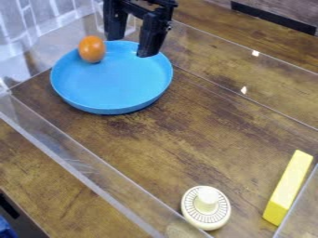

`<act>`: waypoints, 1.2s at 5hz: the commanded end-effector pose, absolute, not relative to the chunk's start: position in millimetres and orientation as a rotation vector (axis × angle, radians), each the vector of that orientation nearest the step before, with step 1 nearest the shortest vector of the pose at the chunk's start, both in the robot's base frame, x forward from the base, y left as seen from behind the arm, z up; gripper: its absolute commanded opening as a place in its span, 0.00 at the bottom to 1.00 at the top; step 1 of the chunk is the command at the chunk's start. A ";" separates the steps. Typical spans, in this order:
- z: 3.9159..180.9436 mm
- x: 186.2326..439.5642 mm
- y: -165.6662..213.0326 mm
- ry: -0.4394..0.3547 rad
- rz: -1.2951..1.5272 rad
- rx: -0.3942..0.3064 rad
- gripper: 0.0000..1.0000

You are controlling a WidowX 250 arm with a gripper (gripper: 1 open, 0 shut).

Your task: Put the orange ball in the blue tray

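— How many of each thing do you see?
— One orange ball (pixel 91 49), one blue tray (pixel 112 82), one yellow block (pixel 293 188) and one cream ridged disc (pixel 206 206). One pair of black jaws (pixel 134 28), too.
— Where is the ball?
— In the tray, up against the rim at its far left in the view.
— And the jaws?
— Released: two dark fingers spread apart above the tray's far side, with a gap between them. The ball lies to the left of both.
— What about edges and room?
— The clear wall (pixel 125 172) runs diagonally past the tray's left side and down beside the disc. The block lies near the right edge of the view. Between tray, disc and block there is a wide stretch of bare wooden table (pixel 187 130), open for moving.
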State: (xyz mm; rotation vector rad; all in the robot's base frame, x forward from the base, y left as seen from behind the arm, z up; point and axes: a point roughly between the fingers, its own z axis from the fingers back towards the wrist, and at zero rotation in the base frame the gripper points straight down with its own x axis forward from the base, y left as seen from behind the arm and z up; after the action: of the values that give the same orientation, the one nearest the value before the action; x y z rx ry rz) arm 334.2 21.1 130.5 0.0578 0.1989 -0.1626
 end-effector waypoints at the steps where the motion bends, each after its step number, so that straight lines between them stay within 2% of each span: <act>1: 158.3 334.2 31.9 0.106 -0.134 0.065 1.00; 6: 134.8 341.9 39.2 0.137 -0.179 0.048 1.00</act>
State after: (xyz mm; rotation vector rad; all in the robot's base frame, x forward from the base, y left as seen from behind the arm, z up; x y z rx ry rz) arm 340.2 30.8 120.1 0.0436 0.1855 -0.2043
